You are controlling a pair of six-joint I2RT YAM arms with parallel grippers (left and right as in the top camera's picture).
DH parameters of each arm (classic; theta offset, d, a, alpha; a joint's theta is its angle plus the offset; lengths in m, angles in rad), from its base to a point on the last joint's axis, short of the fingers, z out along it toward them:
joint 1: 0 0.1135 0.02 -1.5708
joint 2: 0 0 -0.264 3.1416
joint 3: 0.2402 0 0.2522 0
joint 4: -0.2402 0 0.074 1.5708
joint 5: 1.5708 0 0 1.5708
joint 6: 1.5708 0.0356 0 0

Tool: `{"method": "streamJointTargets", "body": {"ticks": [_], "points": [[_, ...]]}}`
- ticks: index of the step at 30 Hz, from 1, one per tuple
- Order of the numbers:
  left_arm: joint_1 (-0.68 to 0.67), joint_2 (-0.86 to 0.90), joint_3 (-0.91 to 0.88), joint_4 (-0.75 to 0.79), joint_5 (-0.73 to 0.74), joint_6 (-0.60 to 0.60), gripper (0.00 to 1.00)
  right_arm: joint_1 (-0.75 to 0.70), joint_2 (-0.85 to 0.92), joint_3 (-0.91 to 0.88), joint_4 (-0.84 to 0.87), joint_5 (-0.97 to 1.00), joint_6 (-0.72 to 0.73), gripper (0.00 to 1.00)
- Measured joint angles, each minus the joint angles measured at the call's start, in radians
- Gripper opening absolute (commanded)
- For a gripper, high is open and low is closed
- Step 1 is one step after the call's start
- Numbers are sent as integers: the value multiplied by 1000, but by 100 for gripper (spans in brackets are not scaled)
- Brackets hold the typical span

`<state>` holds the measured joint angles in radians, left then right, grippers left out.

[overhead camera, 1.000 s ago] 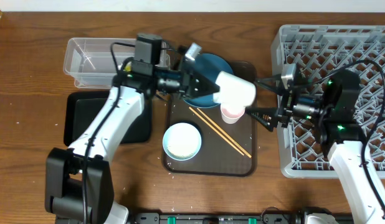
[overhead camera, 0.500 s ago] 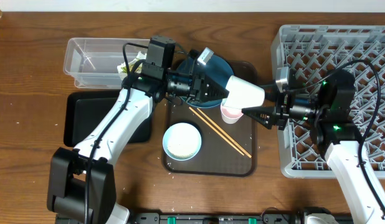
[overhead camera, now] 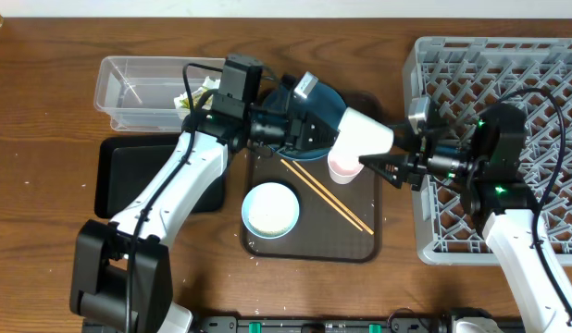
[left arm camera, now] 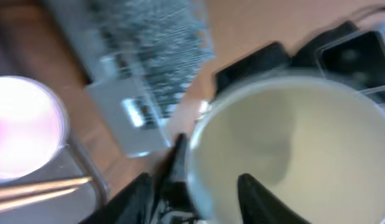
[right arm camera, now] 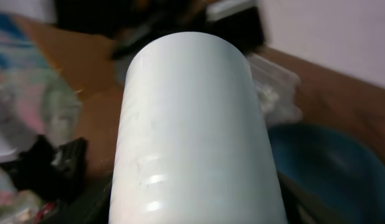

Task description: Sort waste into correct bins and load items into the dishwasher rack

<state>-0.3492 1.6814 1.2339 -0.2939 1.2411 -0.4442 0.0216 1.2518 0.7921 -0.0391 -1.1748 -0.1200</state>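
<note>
My left gripper (overhead camera: 325,134) is letting go of the rim of a white cup (overhead camera: 364,137) held on its side above the brown tray. In the left wrist view one finger (left arm camera: 260,198) is inside the cup (left arm camera: 292,143) and the other is outside. My right gripper (overhead camera: 375,150) is closed on the cup's body (right arm camera: 192,124), which fills the right wrist view. The pink-tinted cup (overhead camera: 341,169), white bowl (overhead camera: 270,209) and chopsticks (overhead camera: 328,194) are on the tray. The blue plate (overhead camera: 319,104) lies behind, partly hidden.
The grey dishwasher rack (overhead camera: 508,83) stands at the right, under my right arm. The clear tub (overhead camera: 138,92) at the back left holds tissue and a wrapper (overhead camera: 198,92). The black tray (overhead camera: 115,176) lies in front of the tub. The brown serving tray (overhead camera: 360,242) is in the middle.
My left gripper carried the white cup to the right, toward my right gripper. My right gripper closed on the cup.
</note>
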Motion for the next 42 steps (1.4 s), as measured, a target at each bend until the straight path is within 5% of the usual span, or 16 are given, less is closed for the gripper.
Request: {"method": "streamJointTargets", "body": {"ticks": [5,10,17,26,42], "points": [[4,0,-1,-209,-388,102,62,-3,0,0,-89,245,51,28],[63,-34,-1,-318,-650,170,62,-76,-13,12,-202,439,110,1],[210,-240,-1,-422,-828,214,62,-241,-49,206,-508,753,159,1],[262,-322,-1,-450,-882,236,62,-449,11,476,-816,1113,216,1],[262,-322,-1,-451,-886,239,62,-784,433,693,-1059,1283,224,9]]}}
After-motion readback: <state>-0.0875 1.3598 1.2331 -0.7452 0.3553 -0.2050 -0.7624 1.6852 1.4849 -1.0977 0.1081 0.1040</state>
